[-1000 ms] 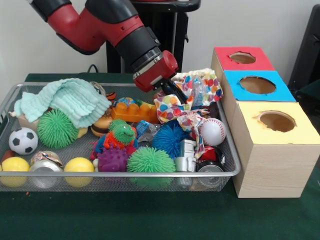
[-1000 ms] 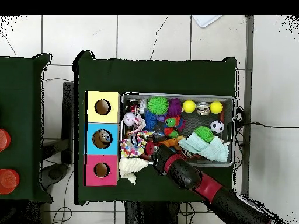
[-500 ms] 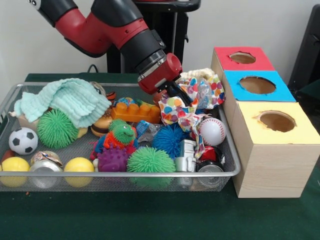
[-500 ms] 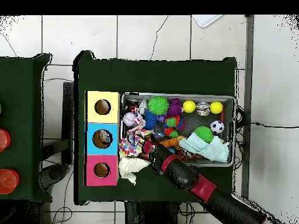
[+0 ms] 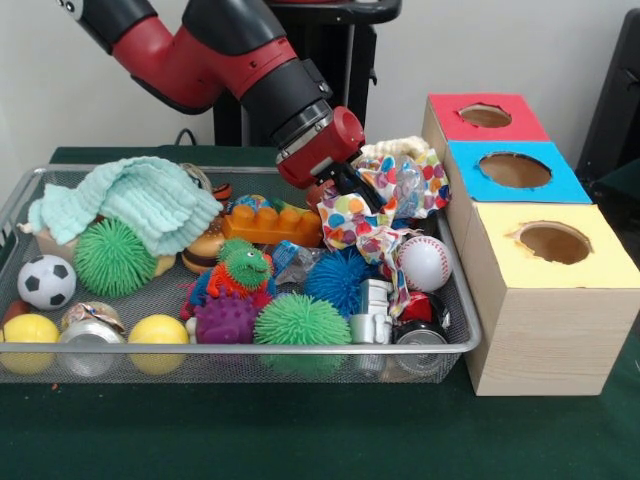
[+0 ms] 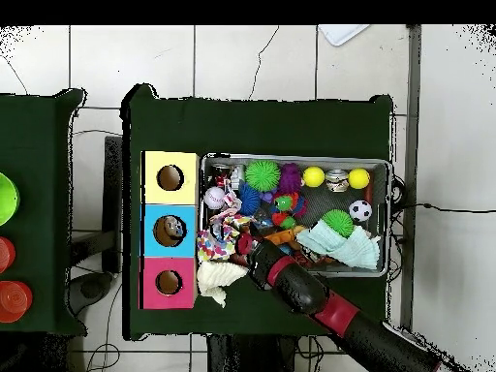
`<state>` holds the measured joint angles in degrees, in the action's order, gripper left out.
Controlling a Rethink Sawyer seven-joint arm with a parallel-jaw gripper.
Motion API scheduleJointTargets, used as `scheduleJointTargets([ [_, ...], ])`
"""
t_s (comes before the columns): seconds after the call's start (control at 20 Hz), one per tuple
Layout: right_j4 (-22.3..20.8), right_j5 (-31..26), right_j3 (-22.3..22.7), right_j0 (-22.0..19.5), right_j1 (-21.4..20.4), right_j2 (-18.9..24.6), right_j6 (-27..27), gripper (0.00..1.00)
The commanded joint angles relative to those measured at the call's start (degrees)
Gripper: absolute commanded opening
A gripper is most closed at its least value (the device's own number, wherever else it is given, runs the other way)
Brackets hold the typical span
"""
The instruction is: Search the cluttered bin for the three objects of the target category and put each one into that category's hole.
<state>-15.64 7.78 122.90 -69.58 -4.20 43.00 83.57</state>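
My gripper (image 5: pixel 356 192) is over the bin's back right part, shut on a white cloth with coloured dots (image 5: pixel 395 190). The cloth is bunched up and partly lifted, and its lower end trails down past the baseball (image 5: pixel 425 262). From overhead, the gripper (image 6: pixel 248 248) sits at the bin's left end and the dotted cloth (image 6: pixel 217 242) lies beside the blue box. Three boxes with holes stand in a row by the bin: red (image 5: pixel 485 115), blue (image 5: pixel 515 170) and yellow (image 5: pixel 553 243). A mint cloth (image 5: pixel 140 200) lies at the bin's back left.
The wire bin (image 5: pixel 240 348) holds green spiky balls (image 5: pixel 300 322), a blue spiky ball (image 5: pixel 338 275), a soccer ball (image 5: pixel 46 281), yellow balls (image 5: pixel 157 332), cans (image 5: pixel 420 335), an orange brick (image 5: pixel 270 224) and a toy monster (image 5: pixel 240 268). A cream cloth (image 6: pixel 221 278) hangs outside the bin.
The gripper has shifted a little towards the boxes, pulling the dotted cloth over with it. In the last half second almost nothing moved.
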Motion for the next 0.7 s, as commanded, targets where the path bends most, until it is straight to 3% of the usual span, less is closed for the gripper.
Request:
scheduleJointTargets([
  [0.05,4.7,-0.9,-0.1,1.4,3.6,0.8,15.3,0.00],
  [0.7,6.7,0.5,4.5,2.9,3.0,1.9,16.9,0.00],
])
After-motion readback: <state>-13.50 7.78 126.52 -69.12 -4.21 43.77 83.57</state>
